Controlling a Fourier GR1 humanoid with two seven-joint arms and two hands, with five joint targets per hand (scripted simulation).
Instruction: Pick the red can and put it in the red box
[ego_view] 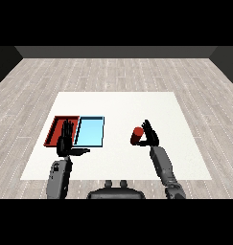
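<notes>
Step in hand: grasping the red can, transfer to the red tray pending

The white table (118, 103) carries a red tray (57, 125) and a light blue tray (90, 131) side by side at its left; the red can (136, 135) stands well apart from both, right of centre. The right hand (152, 136) sits against the can, fingers on its far side and thumb reaching below it (whether they have closed round it cannot be told). The left hand (66, 139) hovers over the red tray's near edge, fingers straight and spread. Judged next: secure the can, lift, carry it left across the blue tray
</notes>
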